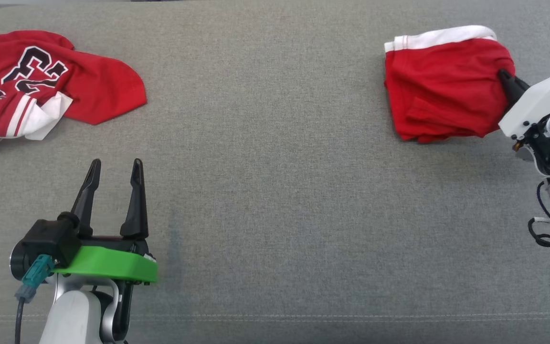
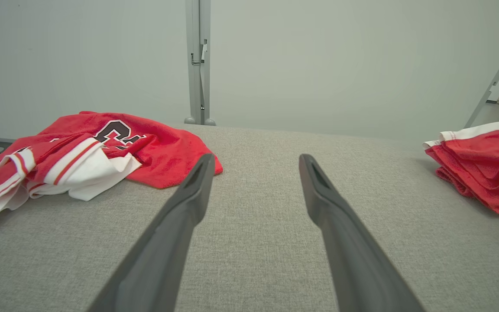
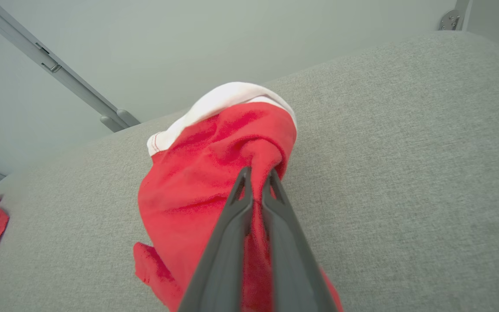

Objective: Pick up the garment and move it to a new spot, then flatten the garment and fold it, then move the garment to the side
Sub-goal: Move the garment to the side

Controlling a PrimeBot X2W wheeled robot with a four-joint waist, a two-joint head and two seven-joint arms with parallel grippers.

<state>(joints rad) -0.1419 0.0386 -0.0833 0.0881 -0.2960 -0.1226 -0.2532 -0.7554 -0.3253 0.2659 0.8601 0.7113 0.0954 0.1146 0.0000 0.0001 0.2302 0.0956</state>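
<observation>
The right gripper has its two long dark fingers pressed nearly together on a bunched ridge of the folded red knit shorts with a white waistband. In the right wrist view the pinch sits at the garment's near edge, soft red cloth puckering up between the tapered fingertips and running down the slit between them. Beyond the tips the white band curves over the top of the bundle; to either side of the fingers lies the grey, coarse-woven fabric surface.

The left gripper holds its fingers wide apart with nothing between them, above a glossy green plastic wrist plate. In the left wrist view the gripper frames bare grey weave. Off to the left of its fingers and a little beyond the tips lies a crumpled red jersey with white-and-red striped trim and black, white-edged numerals, well apart from them. The shorts lie far to the right of these fingers, stacked in flat layers. Straight past the tips a pale metal post stands against a smooth plain wall.

In the head view the jersey rumples beyond and left of the left fingers on the grey surface.
</observation>
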